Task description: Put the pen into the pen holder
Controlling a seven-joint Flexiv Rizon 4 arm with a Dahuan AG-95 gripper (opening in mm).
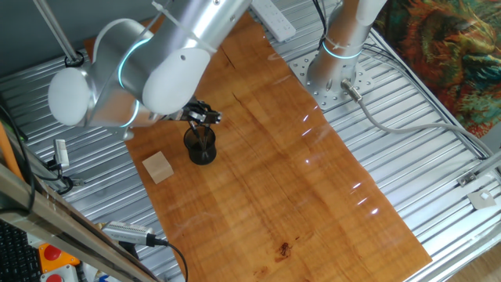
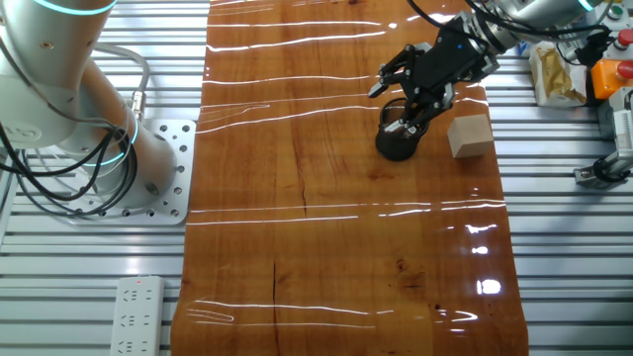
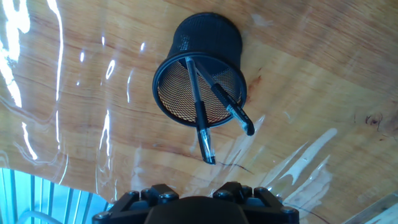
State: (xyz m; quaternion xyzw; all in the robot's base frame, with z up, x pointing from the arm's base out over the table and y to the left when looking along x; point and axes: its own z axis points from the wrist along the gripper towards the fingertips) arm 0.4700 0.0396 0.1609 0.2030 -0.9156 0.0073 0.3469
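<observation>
The gripper (image 2: pixel 396 74) hangs just above the pen holder (image 2: pixel 398 139), reached in on a bent arm whose fat silver elbow joints fill the upper left of one fixed view. In the other fixed view its black fingers (image 2: pixel 380 87) stand spread, with nothing between them, so it is released and empty; in the hand view only the dark base of the fingers shows along the bottom edge, with the cup straight ahead. The pen holder is a small black round mesh cup (image 3: pixel 200 74) standing upright on the wooden desk (image 2: pixel 336 247), its mouth open toward the hand camera. Two pens lean inside it: one pen (image 3: pixel 198 112) runs from the far rim down across the mouth and sticks out past the near rim, and a second pen (image 3: pixel 231 109) crosses to the right, its clipped end poking over the rim. Their upper ends are apart, and both lower ends are down in the cup. Just beside the cup, not touching it, sits a pale wooden block (image 2: pixel 470 135) on the desk. From the first fixed view the cup (image 1: pixel 200 146) stands near the desk's edge with the block (image 1: pixel 159 167) beside it.
</observation>
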